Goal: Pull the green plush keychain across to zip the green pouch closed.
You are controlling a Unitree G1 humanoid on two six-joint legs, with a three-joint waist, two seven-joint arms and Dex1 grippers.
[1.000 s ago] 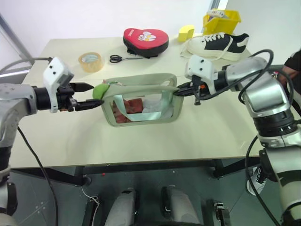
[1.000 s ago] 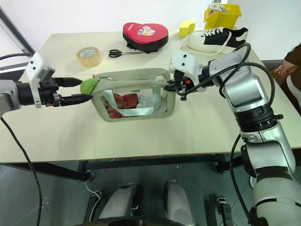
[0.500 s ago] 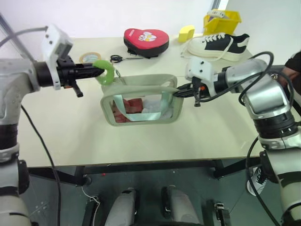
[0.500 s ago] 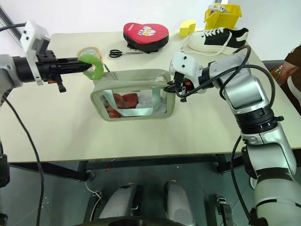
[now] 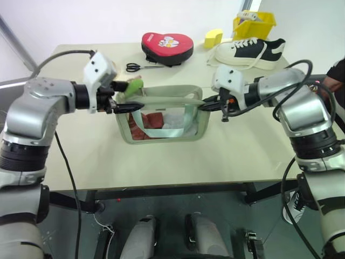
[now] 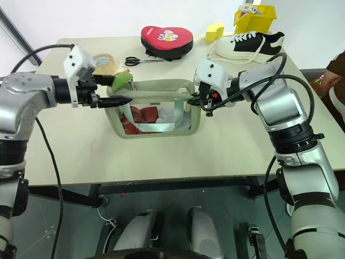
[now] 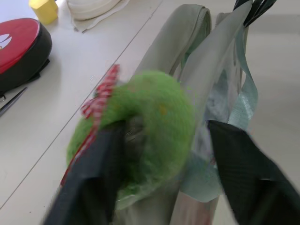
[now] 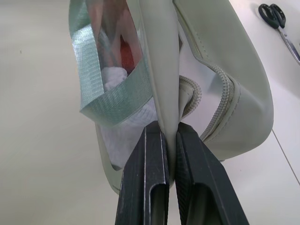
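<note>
The green pouch (image 5: 161, 116) was a boxy bag of pale sage fabric with a clear plastic window, a woven grey-green strap across it and red and white contents behind the plastic; it sat near the middle of the counter (image 5: 178, 156), a matte cream slab before a plain white wall. At the pouch's left end sat the green plush keychain (image 5: 133, 85), a fuzzy lime ring. The left claw (image 5: 128, 97) stood with its black fingers parted, one above and one below the plush, gripping nothing that could be made out. The left wrist view showed more: the plush (image 7: 145, 140) lay between the spread fingers (image 7: 93, 183), a red-and-white checked ribbon (image 7: 101, 96) beside it. The right claw (image 5: 207, 103) was clenched on the pouch's right edge, and the right wrist view showed its ridged fingers (image 8: 147, 183) pinching the smooth fabric rim (image 8: 164, 84) beside the zipper teeth (image 8: 225, 98). Further back lay a red heart-shaped case (image 5: 167, 46), scissors (image 5: 141, 67), a yellow block (image 5: 213, 38), a white-and-black sneaker (image 5: 248, 51) and a yellow bin (image 5: 254, 24).
</note>
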